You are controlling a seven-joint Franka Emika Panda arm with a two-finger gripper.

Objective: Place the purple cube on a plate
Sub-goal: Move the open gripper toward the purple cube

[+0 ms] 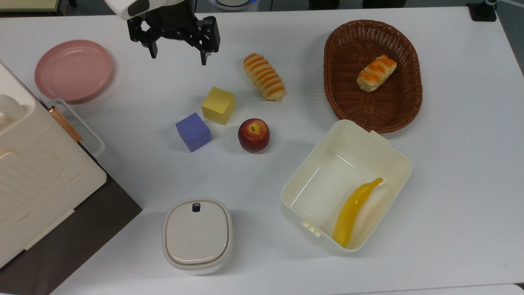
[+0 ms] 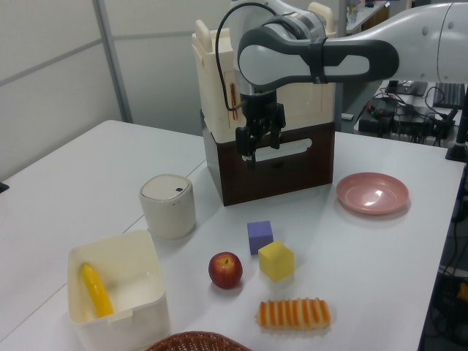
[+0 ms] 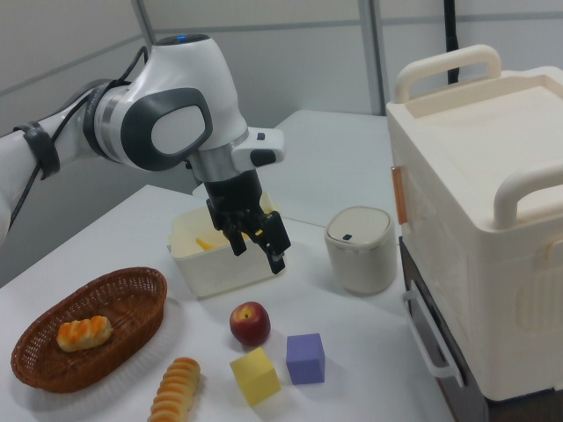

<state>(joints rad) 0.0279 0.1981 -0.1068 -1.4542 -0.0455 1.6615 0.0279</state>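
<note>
I am eyeing the purple cube (image 1: 193, 132), sitting just beside the yellow cube (image 1: 218, 105) and looking light, stiff and matte, so I am planning a flat-face pinch, the gripper (image 1: 178, 54) hanging spread and empty beyond it.

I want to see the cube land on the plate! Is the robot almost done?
Not yet. Nothing looks done: the purple cube sits on the table beside the yellow cube, and the pink plate is bare. The tool hangs open above the table, holding nothing. Grabbing, carrying and dropping off are all left.
</note>
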